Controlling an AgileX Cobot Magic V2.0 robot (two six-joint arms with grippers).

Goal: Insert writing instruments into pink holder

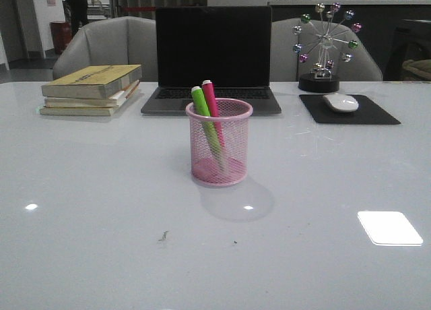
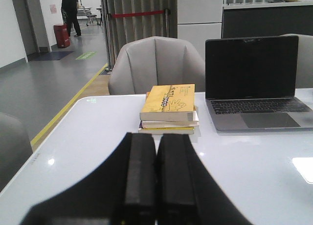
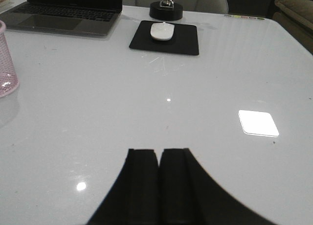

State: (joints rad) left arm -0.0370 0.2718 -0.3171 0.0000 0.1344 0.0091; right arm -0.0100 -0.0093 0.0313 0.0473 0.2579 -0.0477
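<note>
The pink wire-mesh holder (image 1: 219,151) stands upright in the middle of the white table. Inside it lean the lime green marker (image 1: 205,121) and the magenta-pink marker (image 1: 212,106), their tops sticking out above the rim on its left side. Neither arm appears in the front view. In the left wrist view my left gripper (image 2: 156,137) is shut with nothing between its black fingers, hovering over the table's left part. My right gripper (image 3: 159,152) is also shut and empty over the right part of the table; an edge of the holder (image 3: 7,63) shows far off to its side.
A stack of books (image 1: 93,89) lies at the back left and an open dark laptop (image 1: 212,60) behind the holder. A white mouse (image 1: 341,102) rests on a black pad (image 1: 377,111) at the back right, beside a ferris-wheel ornament (image 1: 322,47). Grey chairs stand beyond the table.
</note>
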